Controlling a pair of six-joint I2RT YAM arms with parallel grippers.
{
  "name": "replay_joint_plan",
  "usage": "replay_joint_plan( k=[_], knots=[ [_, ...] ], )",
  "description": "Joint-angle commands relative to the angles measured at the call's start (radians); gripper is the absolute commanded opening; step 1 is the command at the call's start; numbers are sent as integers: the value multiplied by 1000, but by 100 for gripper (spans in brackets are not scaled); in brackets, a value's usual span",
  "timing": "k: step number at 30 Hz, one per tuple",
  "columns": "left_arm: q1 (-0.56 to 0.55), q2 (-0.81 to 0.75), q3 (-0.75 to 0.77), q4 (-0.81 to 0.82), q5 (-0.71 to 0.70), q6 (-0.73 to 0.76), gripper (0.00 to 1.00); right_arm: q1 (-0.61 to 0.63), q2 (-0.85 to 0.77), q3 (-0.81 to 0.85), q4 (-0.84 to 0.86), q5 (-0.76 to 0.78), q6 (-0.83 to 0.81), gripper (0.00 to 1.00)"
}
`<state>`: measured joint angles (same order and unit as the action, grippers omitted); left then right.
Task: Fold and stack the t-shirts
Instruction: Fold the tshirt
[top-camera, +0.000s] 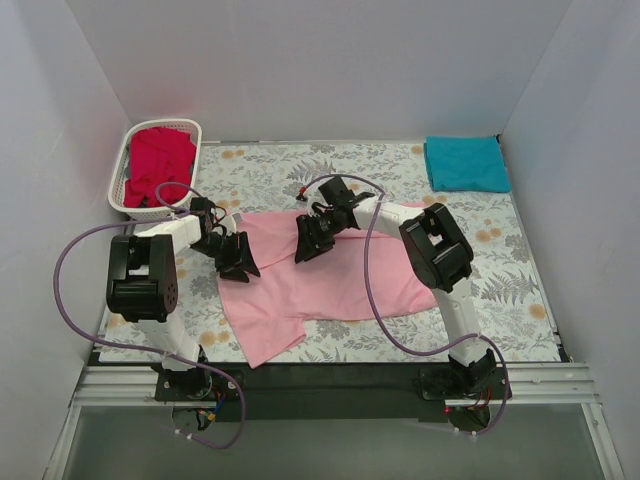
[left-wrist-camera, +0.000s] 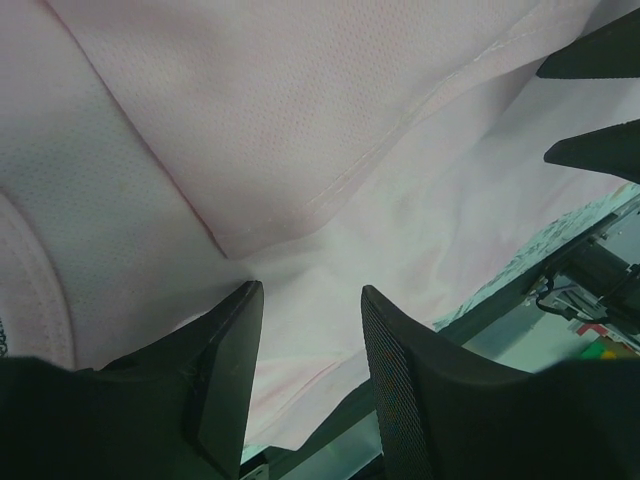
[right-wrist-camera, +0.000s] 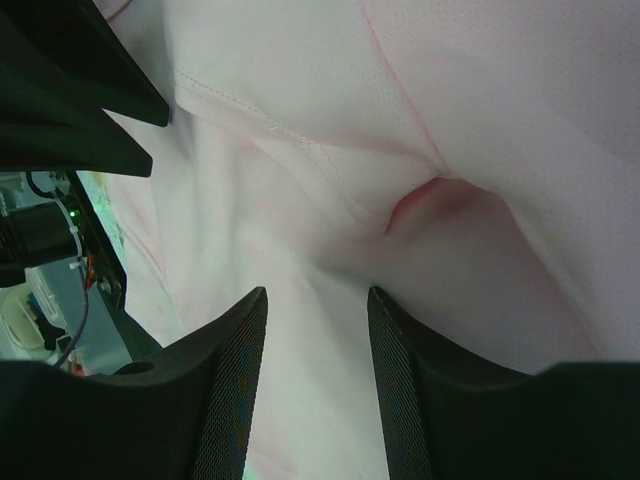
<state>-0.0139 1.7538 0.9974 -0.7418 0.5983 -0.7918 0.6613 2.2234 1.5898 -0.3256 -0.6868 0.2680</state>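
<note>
Lying nearest: the light pink t-shirt (top-camera: 330, 275) lies partly folded across the middle of the desk, with one sleeve trailing toward the lower left of the frame.
Handling: judged light, limp and thin. It will likely sag between two holds and drag or bunch if pulled from one side only. The wrist views show a fine knit with a stitched hem and a small pucker.
Where to take it: the stitched hem or the shoulder seams look like the firmest places. Two matching points along one edge should keep the fold square.
Left tool (left-wrist-camera: 308, 290): low over the shirt's left part, fingers apart, cloth beneath them and nothing pinched.
Right tool (right-wrist-camera: 315, 292): low over the shirt's upper middle, fingers likewise apart over the puckered cloth, clamped on nothing.
Teal t-shirt (top-camera: 465, 163): already folded flat, at the upper right corner of the desk, well apart from the pink one.
Red t-shirt (top-camera: 160, 160): crumpled inside the white lattice basket (top-camera: 117, 190), upper left.
Desk (top-camera: 500, 270): covered in a pale floral and fern print, flat, with a dark strip along the bottom edge.
Room: plain white walls (top-camera: 330, 60) close off three sides.
</note>
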Motion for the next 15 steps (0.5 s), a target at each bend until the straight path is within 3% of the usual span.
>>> replay_joint_plan(
  k=[1, 15],
  knots=[
    [12, 7, 10, 21, -14, -10, 43, 0, 6, 30, 36, -10, 19, 52],
    [77, -23, 52, 55, -2, -47, 35, 3, -25, -102, 48, 12, -4, 51]
  ],
)
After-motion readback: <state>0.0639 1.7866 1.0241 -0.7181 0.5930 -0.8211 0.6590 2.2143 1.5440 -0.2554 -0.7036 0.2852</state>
